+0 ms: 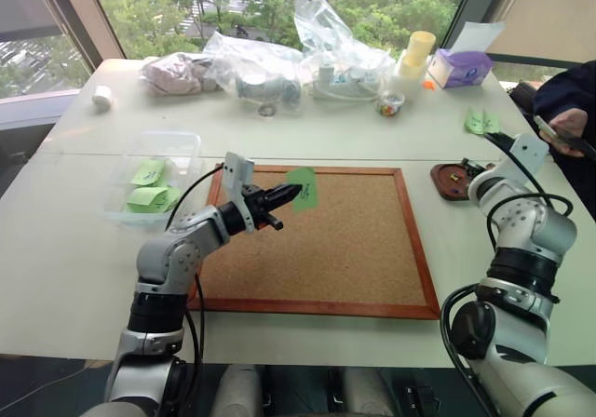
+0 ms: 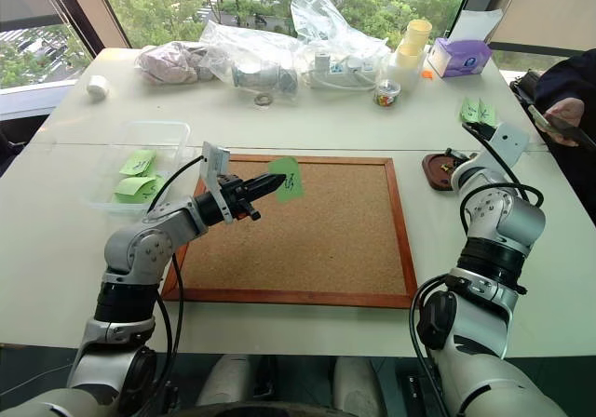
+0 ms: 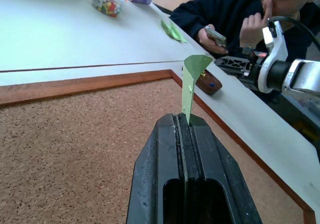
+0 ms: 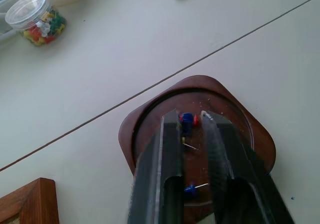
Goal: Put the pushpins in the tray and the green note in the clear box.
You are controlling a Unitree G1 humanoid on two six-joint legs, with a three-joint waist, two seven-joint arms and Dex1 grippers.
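Left end effector (image 3: 187,121) is clenched on the green note (image 3: 192,81), holding the thin curled slip upright over the corkboard (image 1: 326,249). Right end effector (image 4: 194,121) hangs with its black fingers parted above the tray (image 4: 145,129), a glossy reddish-brown dish with blue pushpins (image 4: 187,118) inside. Beside the grainy, wood-framed cork, the clear box (image 1: 182,141) sits on the pale, smooth tabletop (image 1: 84,249). Large windows look onto trees.

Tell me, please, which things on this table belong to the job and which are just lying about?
Job: green note held by left gripper; clear box; tray with pushpins under right gripper; corkboard.
Lying about: plastic bags, cup of coloured bits, purple box, spare notes.
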